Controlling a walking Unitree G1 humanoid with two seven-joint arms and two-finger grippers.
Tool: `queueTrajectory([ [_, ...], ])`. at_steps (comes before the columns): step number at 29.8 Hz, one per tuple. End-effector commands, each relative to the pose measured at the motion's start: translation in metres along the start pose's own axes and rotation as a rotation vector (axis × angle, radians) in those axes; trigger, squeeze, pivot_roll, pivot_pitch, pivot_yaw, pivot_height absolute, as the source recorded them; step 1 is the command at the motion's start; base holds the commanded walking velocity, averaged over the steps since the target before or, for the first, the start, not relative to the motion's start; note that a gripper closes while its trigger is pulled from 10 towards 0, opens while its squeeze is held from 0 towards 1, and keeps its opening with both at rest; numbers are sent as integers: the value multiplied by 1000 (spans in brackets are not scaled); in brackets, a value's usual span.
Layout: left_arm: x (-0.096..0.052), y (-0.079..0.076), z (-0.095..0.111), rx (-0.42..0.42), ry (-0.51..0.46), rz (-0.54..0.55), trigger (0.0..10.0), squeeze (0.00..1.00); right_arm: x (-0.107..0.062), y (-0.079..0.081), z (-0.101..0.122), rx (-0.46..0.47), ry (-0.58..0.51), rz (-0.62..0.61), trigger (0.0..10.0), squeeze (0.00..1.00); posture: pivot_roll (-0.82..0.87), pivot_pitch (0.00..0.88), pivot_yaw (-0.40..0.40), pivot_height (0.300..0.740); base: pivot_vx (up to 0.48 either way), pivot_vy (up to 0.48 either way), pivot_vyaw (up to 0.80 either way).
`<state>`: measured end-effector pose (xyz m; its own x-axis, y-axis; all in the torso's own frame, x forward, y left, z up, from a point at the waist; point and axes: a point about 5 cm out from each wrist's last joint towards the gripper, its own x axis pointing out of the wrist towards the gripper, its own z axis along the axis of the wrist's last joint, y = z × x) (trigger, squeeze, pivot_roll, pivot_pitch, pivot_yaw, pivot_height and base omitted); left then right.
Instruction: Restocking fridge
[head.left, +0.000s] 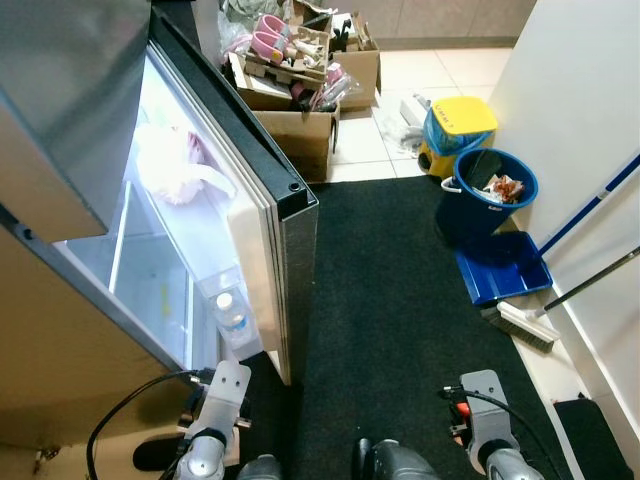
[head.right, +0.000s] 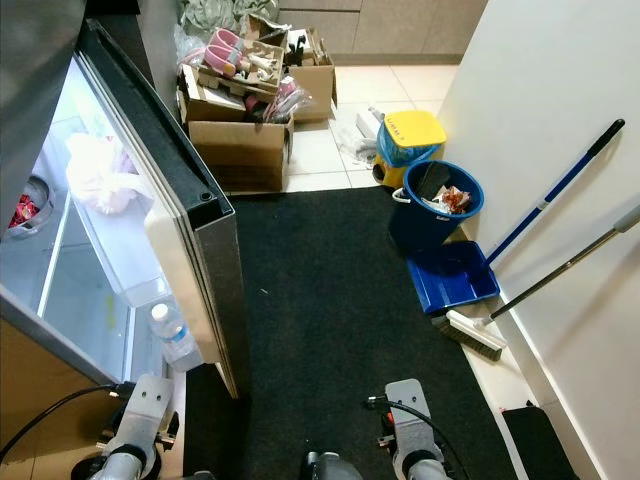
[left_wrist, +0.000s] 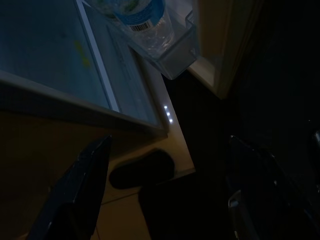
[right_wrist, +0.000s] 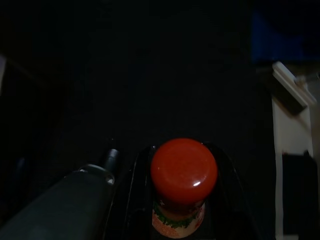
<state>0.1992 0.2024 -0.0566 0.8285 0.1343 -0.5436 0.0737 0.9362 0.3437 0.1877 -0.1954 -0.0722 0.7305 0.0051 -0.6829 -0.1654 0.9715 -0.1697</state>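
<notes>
A: What is the right gripper (right_wrist: 182, 220) carrying?

B: Its fingers pinch a red-capped glass jar (right_wrist: 183, 187), held low over the black floor mat (head.left: 400, 290).

A: And the left gripper (left_wrist: 165, 200)?

B: Spread, empty, below the open grey fridge door (head.left: 235, 200), whose bin holds a clear plastic water bottle (head.left: 230, 312). I'd keep the jar upright and swing around the door's edge.

Both silver arms hang low at the bottom of the head views, wrists pointing down. The left gripper (left_wrist: 165, 195) has its two black fingers (left_wrist: 82, 185) spread wide apart with nothing between them. The right gripper (right_wrist: 182, 200) has its fingers closed around a red-capped jar (right_wrist: 183, 172), which it holds upright.
</notes>
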Motion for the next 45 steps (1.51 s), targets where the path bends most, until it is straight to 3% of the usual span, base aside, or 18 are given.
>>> queueTrajectory([
  [1,-4,-1,-9,1,30,0,10000,0,-1,1,1,-28,-22,20,10000,0,-1,152,-81,740,0,0,0],
  [6,-4,-1,-9,1,26,6,10000,0,1,10,13,-86,-92,82,10000,0,-3,151,-80,740,0,0,0],
  [9,-5,1,-10,4,24,10,10000,0,1,35,38,-175,-223,289,10000,0,-1,153,-80,740,0,0,0],
  [10,-5,1,-10,4,24,10,10000,0,1,35,38,-175,-223,289,10000,0,-1,153,-80,740,0,0,0],
  [11,-5,2,-11,6,25,10,10000,0,-3,45,41,-241,-253,389,10000,0,-2,154,-80,740,0,0,0],
  [13,-5,2,-11,6,25,10,10000,0,-3,45,41,-241,-253,389,10000,0,-2,154,-80,740,0,0,0],
  [15,-10,7,-20,18,44,10,10000,0,-13,54,51,-380,-333,536,10000,0,-6,162,-76,740,0,0,0],
  [16,-15,10,-28,27,67,14,10000,0,-15,56,65,-404,-384,571,10000,0,-6,165,-75,740,0,0,0],
  [19,-26,19,-47,38,122,39,10000,0,-17,61,109,-400,-514,624,10000,0,1,168,-74,740,0,0,0],
  [21,-26,19,-47,38,122,39,10000,0,-17,61,109,-400,-514,624,10000,0,1,168,-74,740,0,0,0],
  [23,-27,21,-49,26,127,51,10000,0,-20,69,134,-386,-576,674,10000,0,9,168,-74,740,0,0,0],
  [24,-27,21,-49,26,127,51,10000,0,-20,69,134,-386,-576,674,10000,0,9,168,-74,740,0,0,0],
  [27,-26,21,-46,5,106,55,10000,0,-26,88,164,-419,-634,792,10000,0,11,163,-66,740,0,0,0],
  [33,-23,20,-42,7,96,52,10000,0,-42,111,178,-429,-637,976,10000,0,16,162,-65,740,0,0,0],
  [35,-22,20,-40,6,91,54,10000,0,-50,119,177,-470,-621,1062,10000,0,18,163,-66,740,0,0,0],
  [41,-22,20,-39,6,86,55,10000,0,-46,121,193,-507,-661,1029,10000,0,15,167,-65,740,0,0,0],
  [45,-21,18,-37,5,78,51,10000,0,-40,117,246,-507,-782,908,10000,0,21,166,-63,740,0,0,0],
])
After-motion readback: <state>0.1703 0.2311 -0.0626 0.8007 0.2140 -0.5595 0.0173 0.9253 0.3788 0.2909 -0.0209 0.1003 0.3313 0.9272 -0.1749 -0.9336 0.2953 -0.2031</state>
